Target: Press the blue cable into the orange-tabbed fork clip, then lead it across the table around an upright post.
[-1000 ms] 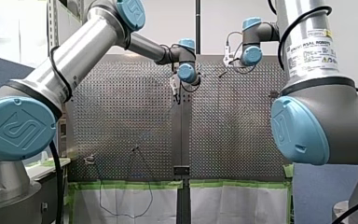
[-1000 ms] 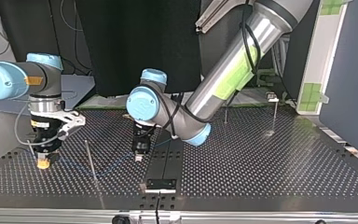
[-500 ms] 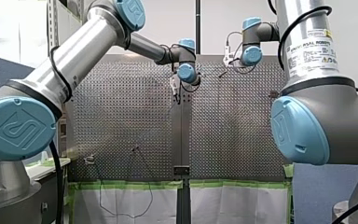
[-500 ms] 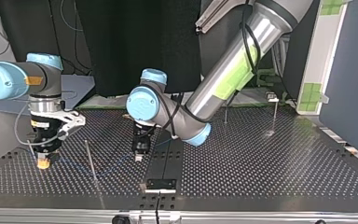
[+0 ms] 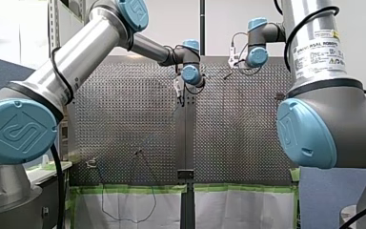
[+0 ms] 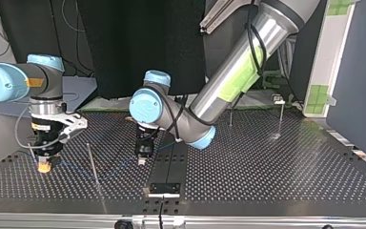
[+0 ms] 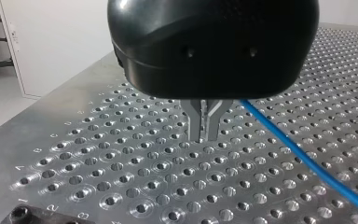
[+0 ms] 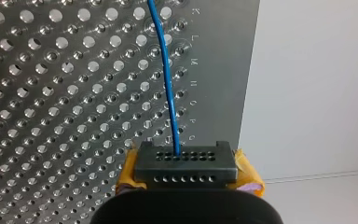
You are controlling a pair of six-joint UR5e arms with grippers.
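Nothing's budged since a second ago, both arms are parked in exactly the same spots. My right gripper [image 6: 44, 167] is down at the table [image 6: 276, 176], out around 9 o'clock in the top view. Its yellow pads [image 8: 127, 175] are clenched on a dark block with holes, and the blue cable [image 8: 168, 88] comes straight out of the tip in its wrist view.

From there the cable lies slack along the table toward 3 o'clock, goes past the upright post [image 6: 92, 162] (can't tell which side) and on by my left gripper [image 7: 204, 135]. That one's metal fingers [image 7: 196, 122] look pinched together with nothing between them. The cable runs just beside them, at their 3 o'clock in the wrist view.

I can't spot the orange-tabbed clip anywhere, so my guess is the pressing-in isn't done yet.

What could go wrong: the loose line could ride up the thin post or slip off it when it gets pulled. The left fingers also sit close enough to snag or pin the cable if they drop.
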